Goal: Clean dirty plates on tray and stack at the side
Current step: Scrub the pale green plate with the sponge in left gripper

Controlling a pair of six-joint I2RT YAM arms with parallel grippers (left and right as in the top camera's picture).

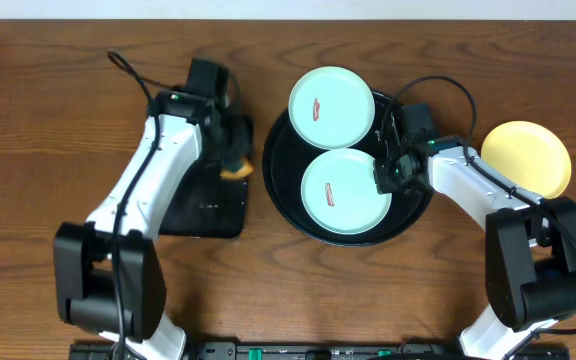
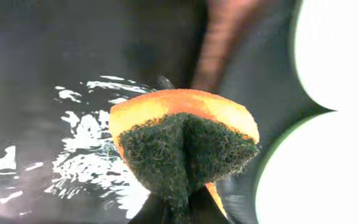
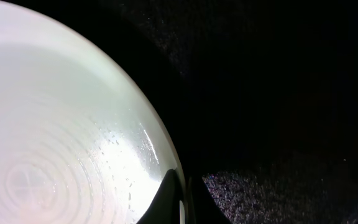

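Two pale mint-white plates bear reddish smears. One plate point(image 1: 331, 107) lies at the back over the rim of the round black tray point(image 1: 408, 215). The other plate point(image 1: 345, 192) lies inside the tray. My right gripper point(image 1: 384, 176) is shut on this plate's right rim; in the right wrist view the rim point(image 3: 166, 162) sits between the fingertips of the gripper point(image 3: 183, 202). A pale yellow plate point(image 1: 528, 158) rests on the table to the right. My left gripper point(image 1: 233, 158) is shut on an orange sponge point(image 2: 185, 143) with a dark green scouring face, left of the tray.
A smaller rectangular black tray point(image 1: 208, 205), wet and shiny point(image 2: 86, 149), lies under the left arm. Cables run along both arms over the wooden table point(image 1: 48, 120). Both arm bases stand at the front edge.
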